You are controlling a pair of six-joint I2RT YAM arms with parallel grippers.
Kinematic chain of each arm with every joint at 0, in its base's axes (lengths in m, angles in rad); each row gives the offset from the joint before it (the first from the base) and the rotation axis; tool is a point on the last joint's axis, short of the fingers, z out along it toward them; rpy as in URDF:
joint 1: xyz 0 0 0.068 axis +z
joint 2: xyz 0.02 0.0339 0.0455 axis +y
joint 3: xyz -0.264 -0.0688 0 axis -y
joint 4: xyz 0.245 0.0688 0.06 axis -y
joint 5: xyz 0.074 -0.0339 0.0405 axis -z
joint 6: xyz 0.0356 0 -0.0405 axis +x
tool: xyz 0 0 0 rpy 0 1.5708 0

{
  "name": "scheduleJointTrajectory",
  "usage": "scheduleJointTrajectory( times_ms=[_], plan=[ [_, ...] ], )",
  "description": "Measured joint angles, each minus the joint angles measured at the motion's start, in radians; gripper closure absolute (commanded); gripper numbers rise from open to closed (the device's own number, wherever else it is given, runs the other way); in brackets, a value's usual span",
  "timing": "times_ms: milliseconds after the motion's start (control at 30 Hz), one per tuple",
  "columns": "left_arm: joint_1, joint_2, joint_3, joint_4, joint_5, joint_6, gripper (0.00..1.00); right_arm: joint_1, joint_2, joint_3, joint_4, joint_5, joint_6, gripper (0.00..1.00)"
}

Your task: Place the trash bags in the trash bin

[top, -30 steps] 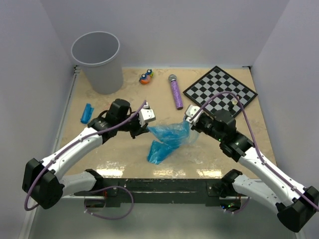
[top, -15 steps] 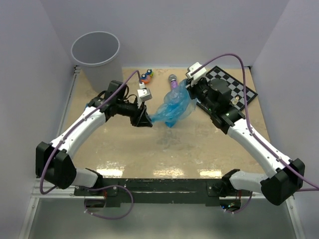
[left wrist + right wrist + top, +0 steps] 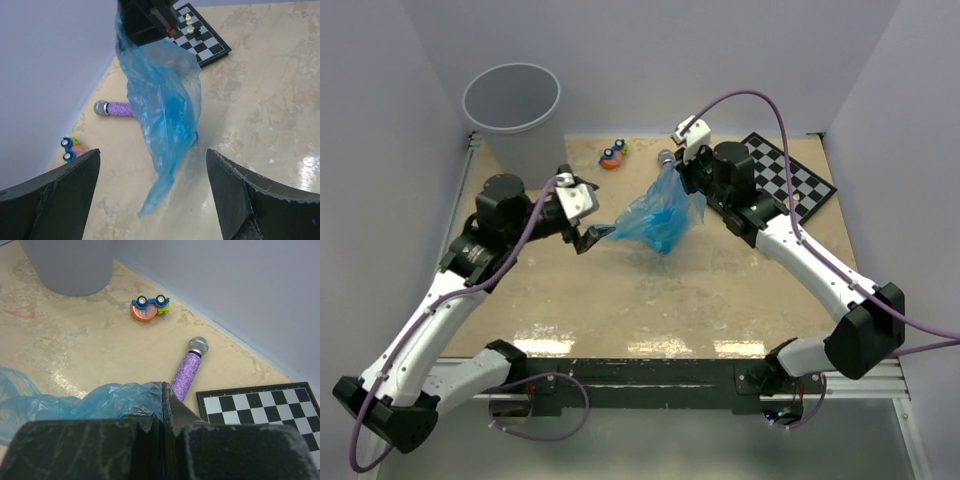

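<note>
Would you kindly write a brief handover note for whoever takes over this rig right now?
Right gripper: shut on the trash bag, which hangs from it over the middle of the table.
Left gripper: open, beside the bag's lower tip, not holding it.
Trash bin: upright in the far left corner; nothing blue shows inside.
Done: bag lifted.
Left: carry it over the bin and release. No other bag is in view, though the left arm hides some of the table.

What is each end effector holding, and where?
Right end effector pinches the translucent blue plastic trash bag by its top edge; left end effector open, empty.
</note>
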Motion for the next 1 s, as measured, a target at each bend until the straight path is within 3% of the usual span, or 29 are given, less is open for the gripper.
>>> scheduleJointTrajectory(
  times_ms=[167,433,500,567,600,633,667,700,733,800,1000],
  plan=[
    [-0.174,0.082,-0.089,0.169,-0.209,0.058,0.1,0.037,0.031,0.018,-0.006,0.002,0.029,1.0],
    [-0.186,0.311,-0.098,0.267,-0.34,0.116,0.2,0.061,0.032,0.045,-0.016,-0.017,0.042,1.0],
    [-0.186,0.341,-0.092,0.278,-0.359,0.127,0.3,0.061,0.032,0.045,-0.016,-0.024,0.041,1.0],
    [-0.186,0.367,-0.085,0.298,-0.37,0.141,0.48,0.061,0.032,0.045,-0.016,-0.028,0.041,1.0],
    [-0.186,0.377,-0.08,0.304,-0.372,0.144,0.61,0.061,0.032,0.045,-0.016,-0.034,0.041,0.95],
    [-0.186,0.388,-0.073,0.307,-0.37,0.148,0.73,0.061,0.032,0.045,-0.016,-0.046,0.04,0.79],
    [-0.186,0.4,-0.061,0.307,-0.365,0.151,0.92,0.061,0.032,0.045,-0.016,-0.055,0.04,0.6],
    [-0.186,0.421,-0.036,0.303,-0.352,0.159,1.0,0.061,0.032,0.044,-0.016,-0.063,0.046,0.45],
    [-0.186,0.426,-0.03,0.302,-0.349,0.152,1.0,0.058,0.032,0.044,-0.014,-0.073,0.056,0.33],
    [-0.186,0.461,0.022,0.281,-0.331,0.116,1.0,0.047,0.032,0.044,-0.011,-0.089,0.084,0.22],
    [-0.123,0.49,0.043,0.316,-0.288,-0.198,1.0,-0.079,0.029,0.048,-0.018,-0.14,0.151,0.12]
  ],
)
